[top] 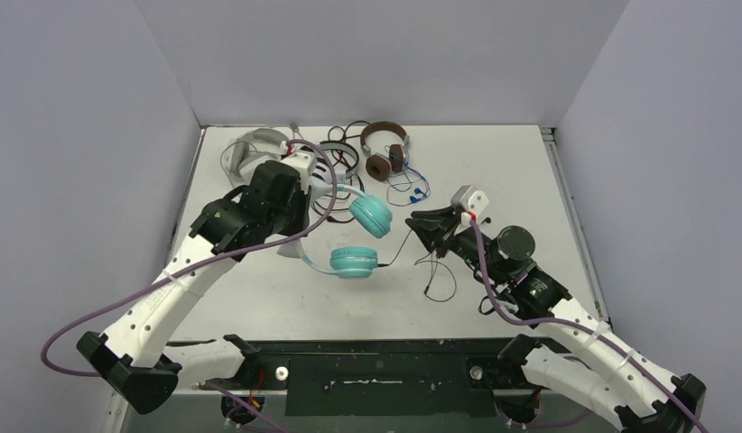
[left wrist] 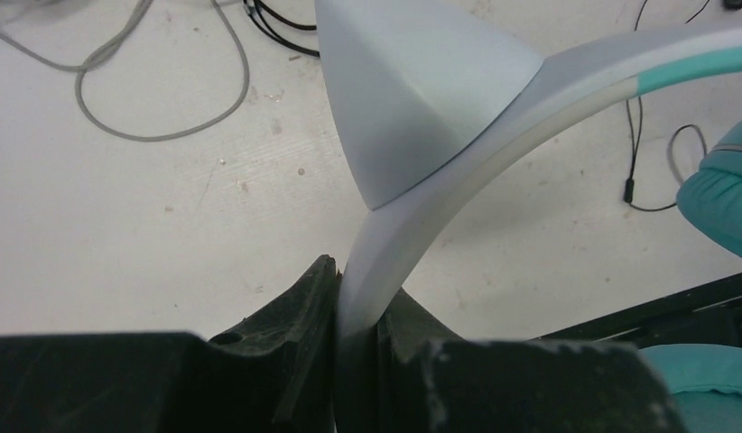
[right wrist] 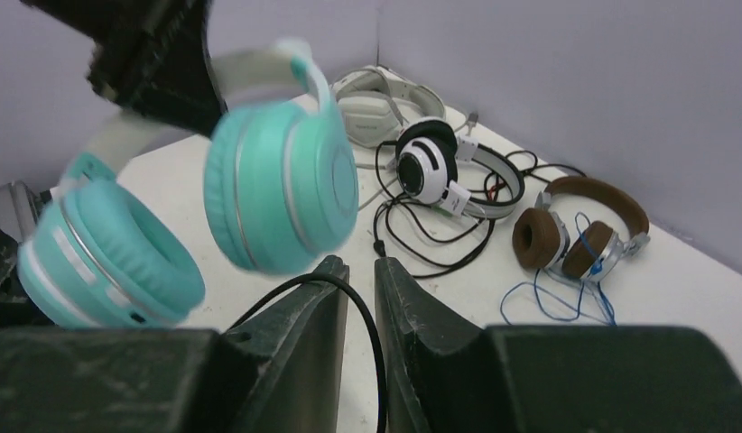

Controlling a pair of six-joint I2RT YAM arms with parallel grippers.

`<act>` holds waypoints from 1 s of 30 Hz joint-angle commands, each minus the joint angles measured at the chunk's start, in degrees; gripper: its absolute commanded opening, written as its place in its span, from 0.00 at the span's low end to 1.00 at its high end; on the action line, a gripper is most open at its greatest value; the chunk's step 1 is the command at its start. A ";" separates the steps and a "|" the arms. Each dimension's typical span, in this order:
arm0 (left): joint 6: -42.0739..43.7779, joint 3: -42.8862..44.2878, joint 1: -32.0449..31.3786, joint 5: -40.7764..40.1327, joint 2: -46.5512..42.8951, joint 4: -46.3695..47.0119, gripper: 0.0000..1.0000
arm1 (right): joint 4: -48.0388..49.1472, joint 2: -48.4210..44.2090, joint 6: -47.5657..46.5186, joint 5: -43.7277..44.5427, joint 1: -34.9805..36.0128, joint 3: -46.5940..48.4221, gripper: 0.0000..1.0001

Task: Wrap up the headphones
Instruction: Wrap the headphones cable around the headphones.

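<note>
The light teal headphones (top: 353, 262) hang above the table's middle, both cups (right wrist: 277, 194) facing sideways. My left gripper (left wrist: 358, 307) is shut on their white band (left wrist: 494, 117), gripping it edge-on between both fingers. My right gripper (right wrist: 360, 271) sits just right of the cups (top: 420, 221). Its jaws are drawn nearly together around the thin black cable (right wrist: 372, 320), which loops over the left finger and runs down between them. The cable trails from the lower cup across the table (top: 399, 248).
Along the back edge lie the brown headphones (top: 385, 149) with a blue cable, a black-and-white pair (right wrist: 431, 167) with coiled black cable, and a pale grey pair (top: 250, 149). A grey cable (left wrist: 160, 108) snakes over the table under the left wrist.
</note>
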 commanded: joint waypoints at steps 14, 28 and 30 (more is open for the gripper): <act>5.94 -2.04 -2.89 1.65 8.31 13.20 0.00 | -14.78 12.09 -2.11 -6.53 1.71 18.55 0.23; 11.07 1.51 -11.02 -0.48 14.81 14.67 0.00 | -18.90 17.11 -2.76 -0.81 2.21 22.57 0.29; 11.27 1.39 -11.10 1.09 14.45 14.72 0.00 | -19.93 17.49 -1.86 2.49 2.16 22.93 0.28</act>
